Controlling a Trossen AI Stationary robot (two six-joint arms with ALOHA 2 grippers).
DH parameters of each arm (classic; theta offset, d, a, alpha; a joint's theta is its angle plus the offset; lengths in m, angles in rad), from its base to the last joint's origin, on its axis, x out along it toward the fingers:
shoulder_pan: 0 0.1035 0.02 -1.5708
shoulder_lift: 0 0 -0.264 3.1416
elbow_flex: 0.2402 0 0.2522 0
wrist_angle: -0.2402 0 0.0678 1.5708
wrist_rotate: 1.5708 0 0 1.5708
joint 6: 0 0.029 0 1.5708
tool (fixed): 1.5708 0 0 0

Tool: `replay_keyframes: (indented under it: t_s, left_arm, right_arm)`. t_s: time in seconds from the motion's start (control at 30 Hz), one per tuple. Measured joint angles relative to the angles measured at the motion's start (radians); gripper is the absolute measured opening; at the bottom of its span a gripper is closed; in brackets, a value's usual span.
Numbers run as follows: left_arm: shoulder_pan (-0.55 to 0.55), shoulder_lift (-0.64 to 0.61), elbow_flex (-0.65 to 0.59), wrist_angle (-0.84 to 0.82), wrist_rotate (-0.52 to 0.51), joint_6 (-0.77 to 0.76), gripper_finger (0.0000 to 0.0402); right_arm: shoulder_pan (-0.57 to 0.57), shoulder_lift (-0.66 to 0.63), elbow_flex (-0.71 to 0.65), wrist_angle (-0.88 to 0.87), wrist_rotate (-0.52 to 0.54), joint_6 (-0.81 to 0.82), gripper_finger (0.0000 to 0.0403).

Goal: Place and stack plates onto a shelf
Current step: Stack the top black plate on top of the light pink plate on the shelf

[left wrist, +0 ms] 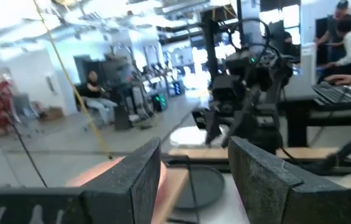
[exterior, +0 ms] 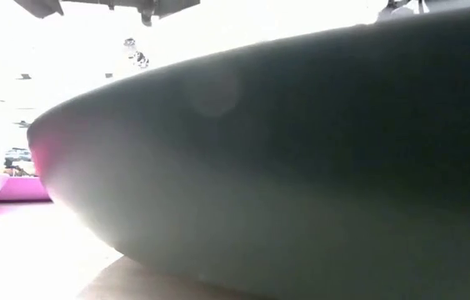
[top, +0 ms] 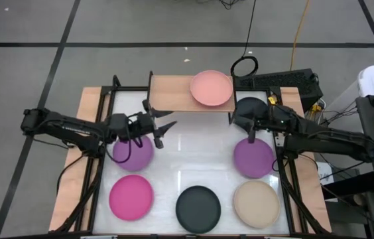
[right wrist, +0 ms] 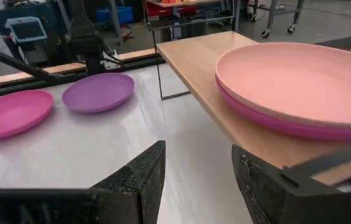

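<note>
On the shelf (top: 174, 93) at the far edge of the bench (top: 180, 146), a light pink plate (top: 211, 88) sits on a magenta one, the stack toward the shelf's right end. Loose on the bench lie a purple plate (top: 132, 151) at left, another purple plate (top: 253, 158) at right, and along the near edge a magenta plate (top: 131, 197), a black plate (top: 198, 206) and a beige plate (top: 256, 202).

The left tool (top: 162, 127) hovers spread and empty just beyond the left purple plate. The right tool (top: 245, 123) hangs spread and empty between the shelf and the right purple plate.

The plates look stiff, light and matte, likely not slippery. Their shallow raised rims seem the only hold: one finger under the lip, one inside.
</note>
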Motion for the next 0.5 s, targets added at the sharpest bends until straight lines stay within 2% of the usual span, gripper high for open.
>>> replay_keyframes:
  t_s: [0.27, 0.5]
  left_arm:
    - [0.004, -0.001, -0.001, 0.019, -0.032, 0.007, 0.0193]
    - [0.000, 0.000, -0.001, 0.008, -0.032, 0.005, 0.0193]
  right_arm:
    - [0.000, 0.108, 0.101, 0.042, 0.026, -0.050, 0.0165]
    - [0.001, 0.192, 0.276, -0.129, 0.061, -0.087, 0.0165]
